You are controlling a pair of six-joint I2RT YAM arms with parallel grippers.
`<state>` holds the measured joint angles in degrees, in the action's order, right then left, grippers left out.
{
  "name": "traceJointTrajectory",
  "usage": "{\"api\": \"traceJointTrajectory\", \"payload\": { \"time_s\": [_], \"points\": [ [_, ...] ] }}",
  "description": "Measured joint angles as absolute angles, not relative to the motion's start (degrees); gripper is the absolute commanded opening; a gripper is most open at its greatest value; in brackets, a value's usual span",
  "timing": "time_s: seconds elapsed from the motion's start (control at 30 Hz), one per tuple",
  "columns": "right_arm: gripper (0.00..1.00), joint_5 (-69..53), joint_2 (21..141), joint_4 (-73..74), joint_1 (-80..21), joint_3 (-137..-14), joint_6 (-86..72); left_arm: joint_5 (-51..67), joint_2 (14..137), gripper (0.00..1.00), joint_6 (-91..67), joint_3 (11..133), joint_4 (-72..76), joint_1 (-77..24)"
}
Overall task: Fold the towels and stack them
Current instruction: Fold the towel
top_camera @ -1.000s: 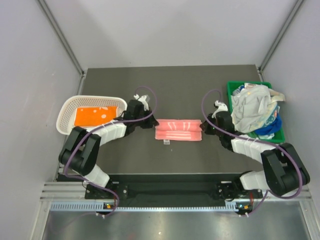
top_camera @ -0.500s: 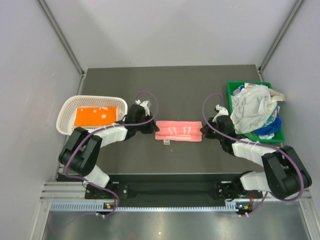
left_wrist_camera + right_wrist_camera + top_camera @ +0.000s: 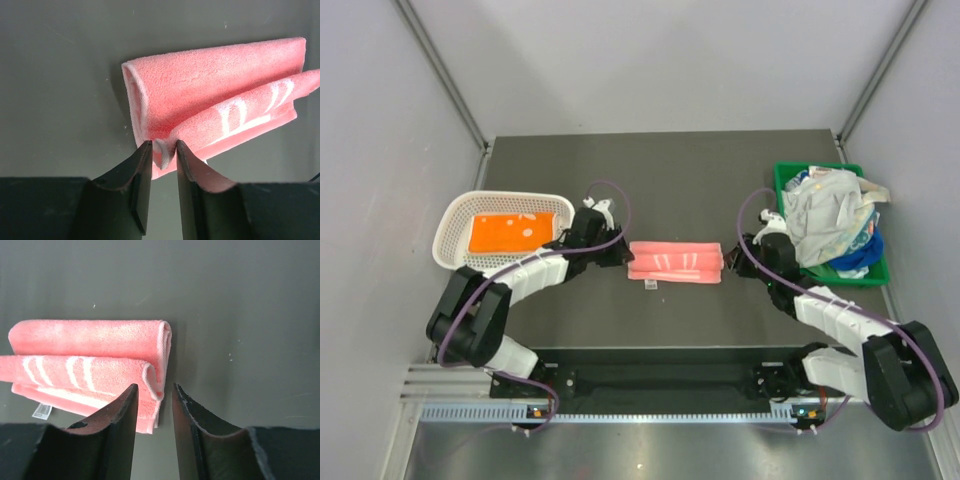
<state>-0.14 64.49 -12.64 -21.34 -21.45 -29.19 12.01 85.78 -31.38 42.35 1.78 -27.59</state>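
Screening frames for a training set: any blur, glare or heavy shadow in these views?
Top external: even, soft light, no glare, pink towel small but clear. Left wrist: towel fibres crisp, left tool near-black and underexposed. Right wrist: same, right tool a dark silhouette; table evenly lit.
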Motion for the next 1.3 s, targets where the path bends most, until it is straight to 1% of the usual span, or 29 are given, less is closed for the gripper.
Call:
{"api": "traceJointTrajectory", "payload": {
  "time_s": [0.13,0.27,0.47,0.73,0.87,0.93,1.03,1.3],
  "points": [
    [0.34,0.4,64.0,-8.6,-21.3,-23.7,-28.8,10.8,84.1,0.33,-31.3,43.7,-1.8,-27.6],
    [0.33,1.1,66.6,-6.4,-21.3,-27.8,-28.1,10.2,83.2,0.32,-31.4,47.3,-4.7,-27.6],
    [0.33,2.2,73.1,-5.1,-22.5,-33.1,-27.6,10.0,87.6,0.31,-31.1,55.1,-5.8,-29.1],
    [0.33,4.5,74.4,-2.8,-28.0,-33.4,-27.8,9.8,91.5,0.31,-31.0,54.8,-8.3,-32.4],
    [0.35,5.6,74.5,-2.2,-28.4,-33.4,-28.3,7.6,91.4,0.36,-31.2,53.4,-9.5,-32.6],
    [0.39,6.2,75.1,-2.1,-28.4,-33.5,-28.3,5.9,91.2,0.39,-31.2,53.1,-10.9,-32.5],
    [0.41,6.6,77.1,-1.5,-28.4,-34.0,-28.1,3.7,91.1,0.43,-31.1,53.1,-11.7,-32.4],
    [0.43,6.5,83.9,-0.9,-27.2,-39.0,-27.6,3.9,93.4,0.44,-31.1,55.4,-12.6,-30.2]
  ]
}}
